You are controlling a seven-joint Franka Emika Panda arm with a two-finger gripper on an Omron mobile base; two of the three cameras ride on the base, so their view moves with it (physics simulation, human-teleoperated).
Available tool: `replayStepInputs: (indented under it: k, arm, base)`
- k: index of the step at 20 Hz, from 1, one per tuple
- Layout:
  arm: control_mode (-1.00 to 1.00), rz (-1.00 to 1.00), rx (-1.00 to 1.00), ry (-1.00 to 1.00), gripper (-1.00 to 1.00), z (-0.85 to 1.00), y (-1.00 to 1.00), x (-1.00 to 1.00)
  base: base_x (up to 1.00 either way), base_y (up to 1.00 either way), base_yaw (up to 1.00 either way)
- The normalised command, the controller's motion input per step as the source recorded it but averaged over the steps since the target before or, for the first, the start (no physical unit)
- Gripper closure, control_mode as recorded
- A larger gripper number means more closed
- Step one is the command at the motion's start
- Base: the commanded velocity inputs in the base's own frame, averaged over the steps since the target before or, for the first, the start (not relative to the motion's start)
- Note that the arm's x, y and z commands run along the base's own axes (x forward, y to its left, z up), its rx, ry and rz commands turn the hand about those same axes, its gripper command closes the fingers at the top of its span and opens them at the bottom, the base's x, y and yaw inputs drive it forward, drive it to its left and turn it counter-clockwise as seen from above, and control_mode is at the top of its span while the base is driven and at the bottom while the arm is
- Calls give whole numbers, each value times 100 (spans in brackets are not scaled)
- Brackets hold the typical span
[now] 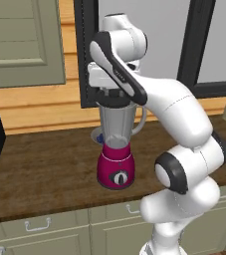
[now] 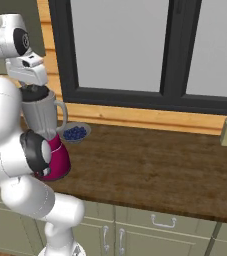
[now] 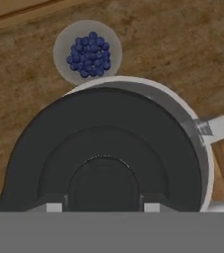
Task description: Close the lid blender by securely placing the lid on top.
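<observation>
One lid (image 3: 103,148) is pinched by its raised centre in the claw (image 3: 103,206), directly above the blender (image 1: 116,144) near the table's front edge. It is seen offset from the jar rim, which peeks out handle-side.

Bowl (image 3: 87,52) (of berries) crowds blender (image 1: 116,149).
</observation>
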Motion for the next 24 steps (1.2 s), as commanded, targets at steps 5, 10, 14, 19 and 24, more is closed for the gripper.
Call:
replayStepInputs:
  k: [5,10,14,19,24]
  arm:
    - [-100,0,-4,-8,100,-2,-31,0]
    - [-100,0,0,-1,100,0,-23,0]
    - [-100,0,0,0,100,-3,-2,2]
    - [-100,0,0,0,100,-6,13,25]
    - [-100,-3,0,0,100,0,37,37]
  base:
    - [0,0,0]
    - [0,0,0]
    - [0,0,0]
    - [0,0,0]
    - [0,0,0]
